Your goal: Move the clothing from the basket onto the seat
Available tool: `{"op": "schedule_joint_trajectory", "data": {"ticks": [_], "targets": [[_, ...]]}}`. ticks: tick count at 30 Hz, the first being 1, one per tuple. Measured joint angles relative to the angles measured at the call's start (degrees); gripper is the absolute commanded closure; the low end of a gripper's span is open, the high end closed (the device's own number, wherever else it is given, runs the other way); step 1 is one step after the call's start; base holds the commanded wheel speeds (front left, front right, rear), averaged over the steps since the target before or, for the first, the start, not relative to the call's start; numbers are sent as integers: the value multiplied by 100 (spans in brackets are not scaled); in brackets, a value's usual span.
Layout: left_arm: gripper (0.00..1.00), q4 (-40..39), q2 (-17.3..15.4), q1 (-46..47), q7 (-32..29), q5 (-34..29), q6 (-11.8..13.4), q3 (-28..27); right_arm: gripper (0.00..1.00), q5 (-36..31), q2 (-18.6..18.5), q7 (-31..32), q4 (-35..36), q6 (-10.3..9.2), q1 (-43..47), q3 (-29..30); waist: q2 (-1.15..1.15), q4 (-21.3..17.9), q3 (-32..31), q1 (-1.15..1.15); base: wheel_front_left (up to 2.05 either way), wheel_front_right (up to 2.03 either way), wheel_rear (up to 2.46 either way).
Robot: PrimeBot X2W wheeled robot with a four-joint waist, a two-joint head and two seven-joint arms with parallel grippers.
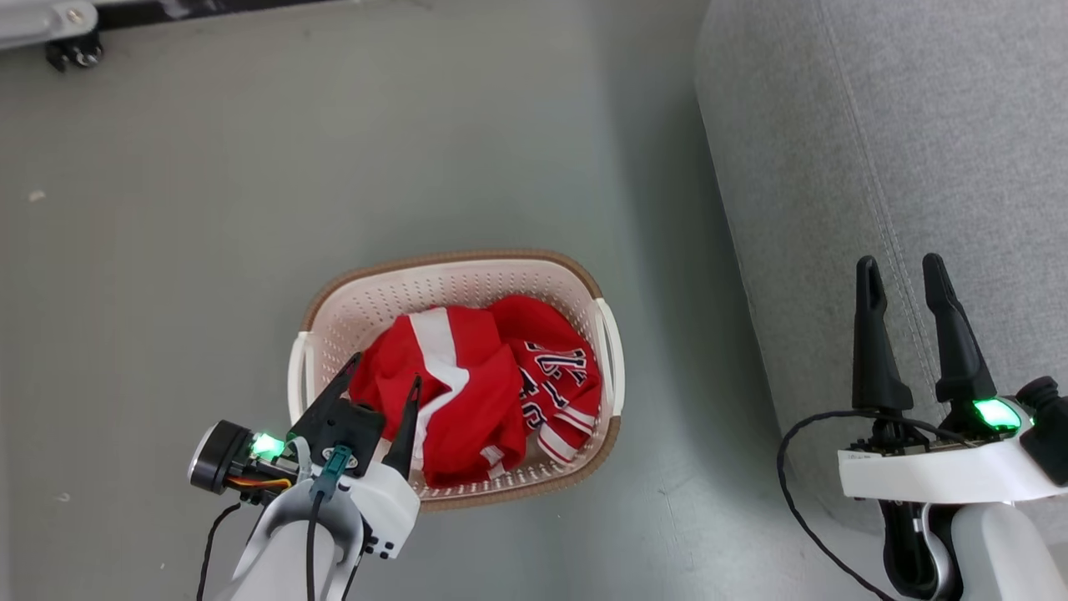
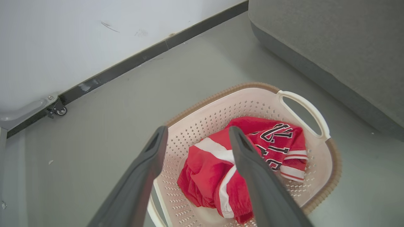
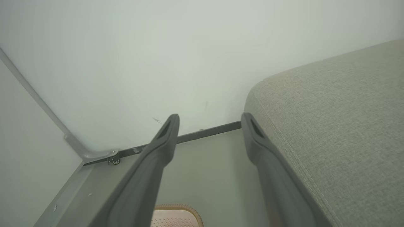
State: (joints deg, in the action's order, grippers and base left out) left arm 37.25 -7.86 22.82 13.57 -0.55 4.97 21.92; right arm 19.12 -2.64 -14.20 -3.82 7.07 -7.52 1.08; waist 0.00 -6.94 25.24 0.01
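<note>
The cream perforated basket with a brown rim stands on the grey floor. Inside lies the red clothing: shorts with a white stripe on the left, a lettered jersey on the right. In the left wrist view the basket holds the shorts and jersey. My left gripper hangs open above the basket's near left corner, fingers over the shorts, nothing between them. My right gripper stands open above the grey seat, empty. The right wrist view shows the seat beside its fingers.
A white wall with a dark baseboard runs behind the basket. A small caster on a metal frame sits at the wall's foot, also at the head view's top left. Bare floor surrounds the basket.
</note>
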Motion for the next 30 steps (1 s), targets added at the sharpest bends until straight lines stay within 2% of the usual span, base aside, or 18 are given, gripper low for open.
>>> {"op": "schedule_joint_trajectory", "data": {"ticks": [6,30], "targets": [[0,233,-76,188,4,-76,7,34,0,1,0,0,79,0,-133,0,0,-139,323,0,0,0,0],[0,1093,18,944,12,-490,-54,490,0,182,0,-1,271,0,-572,-65,0,-663,1380,0,0,0,0]]}}
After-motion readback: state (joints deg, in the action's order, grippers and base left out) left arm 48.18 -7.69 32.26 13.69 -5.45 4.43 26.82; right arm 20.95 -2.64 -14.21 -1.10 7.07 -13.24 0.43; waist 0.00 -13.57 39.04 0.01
